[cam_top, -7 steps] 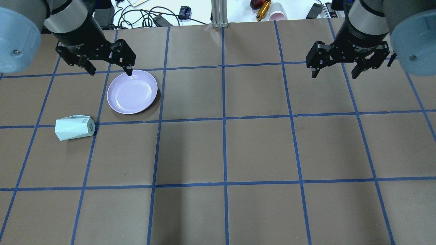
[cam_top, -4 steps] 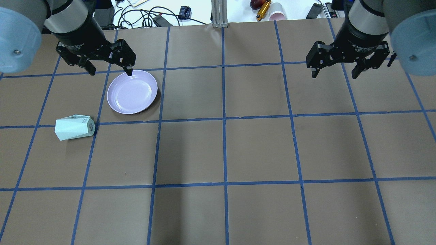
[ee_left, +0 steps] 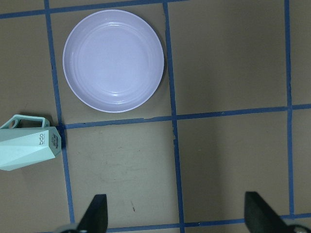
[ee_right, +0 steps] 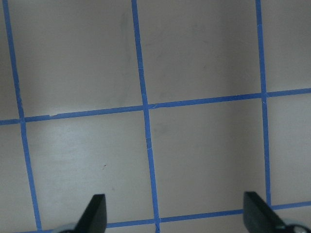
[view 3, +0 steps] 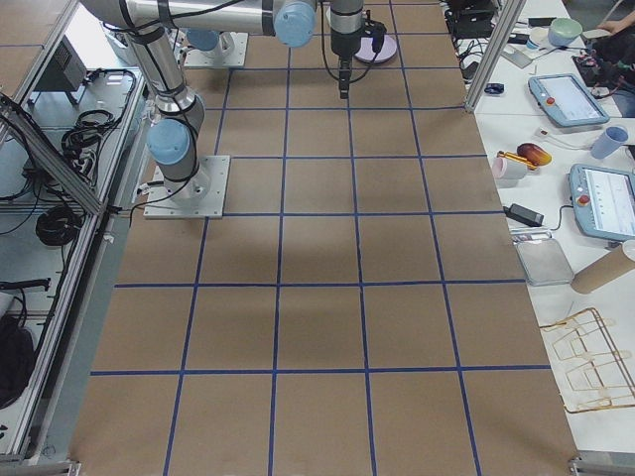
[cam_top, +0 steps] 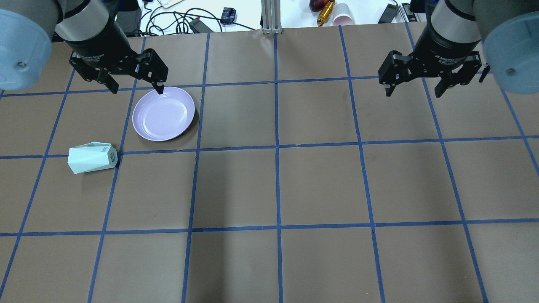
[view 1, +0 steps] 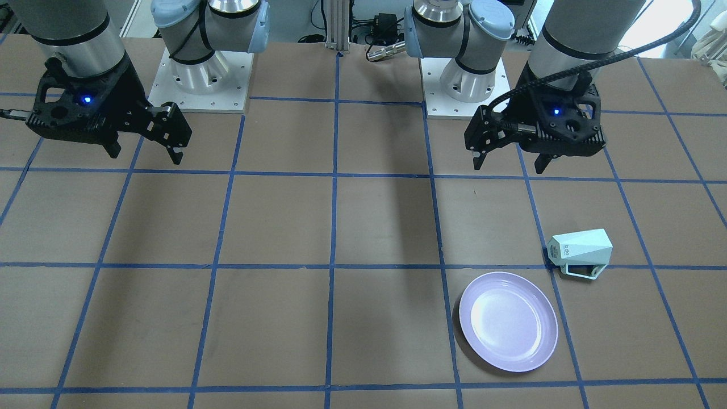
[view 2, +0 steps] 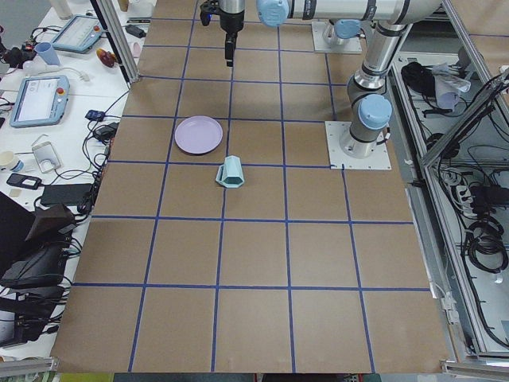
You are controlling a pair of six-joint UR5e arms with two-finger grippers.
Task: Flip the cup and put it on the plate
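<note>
nothing has moved in the last second; the cup (cam_top: 92, 158) lies on its side on the counter (cam_top: 320, 185) near the plate (cam_top: 163, 113); left pincer (cam_top: 137, 89) hangs released above the plate's far rim, right pincer (cam_top: 412, 93) released well apart; the reach hasn't begun

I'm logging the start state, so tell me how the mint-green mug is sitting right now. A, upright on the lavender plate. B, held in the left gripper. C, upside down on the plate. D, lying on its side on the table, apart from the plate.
D: the mug lies on its side on the table, clear of the lavender plate, and the left gripper hangs open and empty.
</note>
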